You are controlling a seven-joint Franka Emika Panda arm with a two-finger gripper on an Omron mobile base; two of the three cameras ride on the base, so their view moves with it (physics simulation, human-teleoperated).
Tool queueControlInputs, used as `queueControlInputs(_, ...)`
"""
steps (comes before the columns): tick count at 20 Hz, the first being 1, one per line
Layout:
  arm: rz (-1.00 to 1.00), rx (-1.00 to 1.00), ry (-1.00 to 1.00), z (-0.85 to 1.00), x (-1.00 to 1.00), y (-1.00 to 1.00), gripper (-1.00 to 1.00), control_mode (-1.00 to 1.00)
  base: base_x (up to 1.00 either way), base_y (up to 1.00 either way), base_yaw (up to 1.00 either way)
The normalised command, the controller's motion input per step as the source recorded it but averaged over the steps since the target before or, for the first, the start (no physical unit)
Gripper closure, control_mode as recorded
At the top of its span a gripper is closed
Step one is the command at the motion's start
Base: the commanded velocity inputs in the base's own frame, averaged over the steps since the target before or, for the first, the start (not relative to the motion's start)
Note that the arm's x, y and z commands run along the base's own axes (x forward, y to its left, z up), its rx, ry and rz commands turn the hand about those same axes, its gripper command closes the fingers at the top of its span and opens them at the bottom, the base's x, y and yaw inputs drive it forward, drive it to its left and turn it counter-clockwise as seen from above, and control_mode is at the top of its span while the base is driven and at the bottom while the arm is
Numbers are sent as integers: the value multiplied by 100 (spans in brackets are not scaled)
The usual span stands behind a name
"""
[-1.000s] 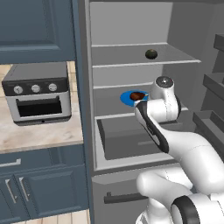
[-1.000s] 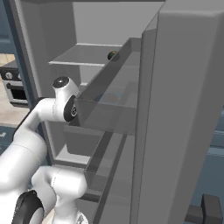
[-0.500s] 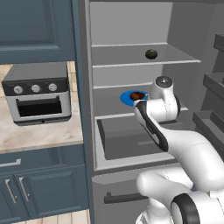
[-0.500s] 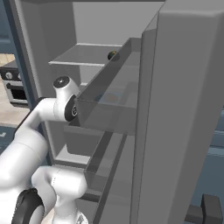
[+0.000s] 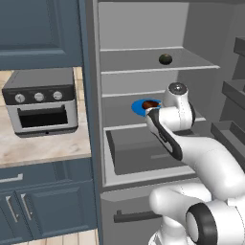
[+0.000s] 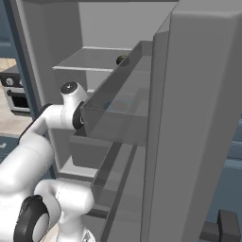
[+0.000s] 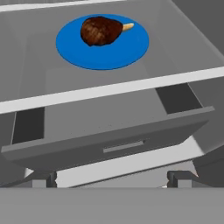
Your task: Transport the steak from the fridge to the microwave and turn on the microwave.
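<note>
The steak [image 7: 101, 30], a reddish-brown lump with a pale bone tip, lies on a blue plate [image 7: 105, 52] on a middle shelf of the open fridge [image 5: 143, 76]. From the left base view the steak [image 5: 150, 104] sits just beyond my wrist. My gripper [image 7: 111, 179] is open, its fingertips [image 7: 43, 178] spread wide with nothing between them. It hovers in front of the shelf edge, short of the plate and above the grey drawer [image 7: 118, 140]. The microwave is out of view.
A dark green ball [image 5: 165, 59] rests on the shelf above. A small silver three-knob oven [image 5: 40, 103] stands on the counter to the left, under blue cupboards. The open fridge door [image 6: 198, 118] with its shelf bins looms close on the right.
The arm has shifted only very slightly, upward; the steak, plate and fridge are as before.
</note>
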Motion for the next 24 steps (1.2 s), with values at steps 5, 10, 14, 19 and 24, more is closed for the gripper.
queueControlInputs(5, 0, 0, 0, 0, 11, 0, -100, -100, 0, 0, 0)
queueControlInputs(10, 0, 0, -1, 0, 1, 0, -100, -100, 0, 0, 0)
queueControlInputs(14, 0, 0, 0, -1, 9, -25, -100, -100, 0, 0, 0)
queueControlInputs(19, 0, 0, 0, -3, 5, -3, -100, -100, 0, 0, 0)
queueControlInputs(24, 0, 0, 2, -1, 18, -2, -100, -100, 0, 0, 0)
